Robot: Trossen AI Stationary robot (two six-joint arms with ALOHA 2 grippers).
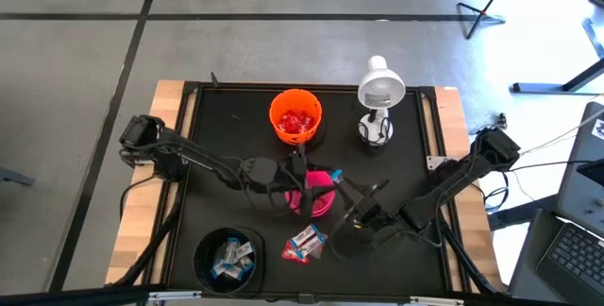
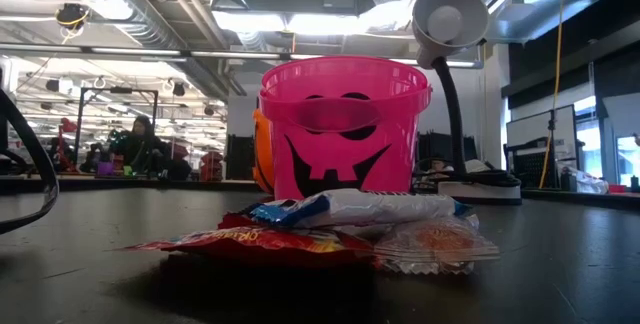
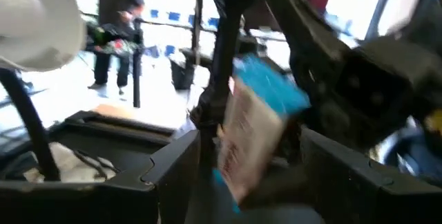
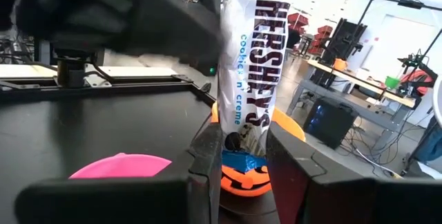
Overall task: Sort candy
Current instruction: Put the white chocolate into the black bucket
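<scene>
Counts:
- Bowls/buckets: 3. One orange bucket (image 1: 296,115) with red candy in it, one pink jack-o'-lantern bucket (image 2: 343,129), one black bowl (image 1: 226,259) with blue-and-white candy.
- Loose candy pile (image 1: 307,243) on the mat: 3 pieces seen from the low view. One red-orange wrapper (image 2: 262,244), one blue-and-white bar (image 2: 355,207), one clear-wrapped sweet (image 2: 436,242).
- Held bars: 1 Hershey's cookies 'n' creme bar (image 4: 251,65).
- Desk lamps: 1 white (image 1: 379,89).
- Robot arms: 2.
- Candy inside the bowls: too small to count.

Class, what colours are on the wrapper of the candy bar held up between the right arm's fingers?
White with blue ends, on the candy bar; right wrist view shows it best.
</scene>
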